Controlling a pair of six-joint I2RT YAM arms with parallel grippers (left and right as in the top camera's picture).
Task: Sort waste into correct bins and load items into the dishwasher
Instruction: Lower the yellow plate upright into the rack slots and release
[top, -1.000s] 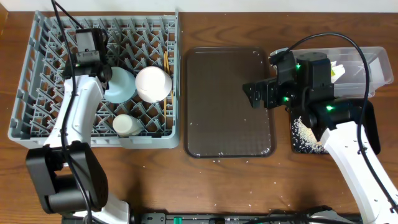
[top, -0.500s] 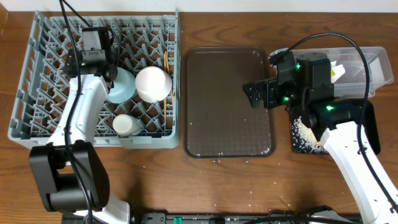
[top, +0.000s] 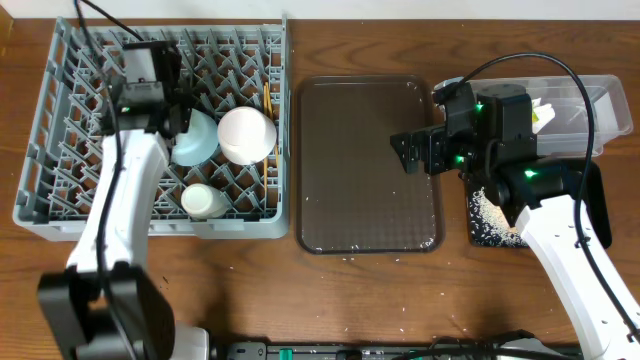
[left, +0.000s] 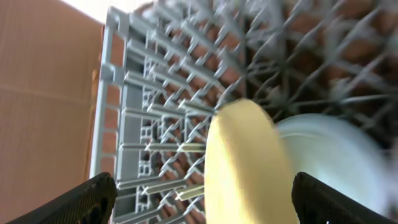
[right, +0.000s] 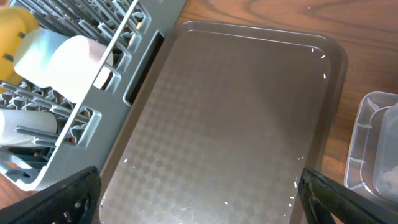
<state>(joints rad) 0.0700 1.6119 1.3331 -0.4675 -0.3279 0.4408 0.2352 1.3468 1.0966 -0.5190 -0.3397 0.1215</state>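
The yellow plate (left: 245, 168) stands on edge among the pegs of the grey dishwasher rack (top: 70, 150), beside the light blue bowl (top: 198, 140). My left gripper (left: 205, 208) is open with its fingers wide on either side of the plate, and sits over the rack (top: 178, 108) in the overhead view. A white bowl (top: 247, 135), a small white cup (top: 203, 200) and chopsticks (top: 268, 100) are also in the rack. My right gripper (top: 405, 150) hangs open and empty over the brown tray (top: 365, 200). The clear tub (top: 600, 100) holds white paper (top: 545, 112). Rice scraps (top: 490, 215) lie in the black tray (top: 598, 220).
In the right wrist view the brown tray (right: 236, 124) fills the middle, with the rack wall (right: 106, 99) on its left and the clear tub's corner (right: 376, 149) on its right. A few rice grains lie on the wooden table (top: 350, 290) in front of the tray.
My left gripper has gone from shut to open, letting go of the yellow plate in the rack, and the arm has shifted slightly. The right arm has not moved.
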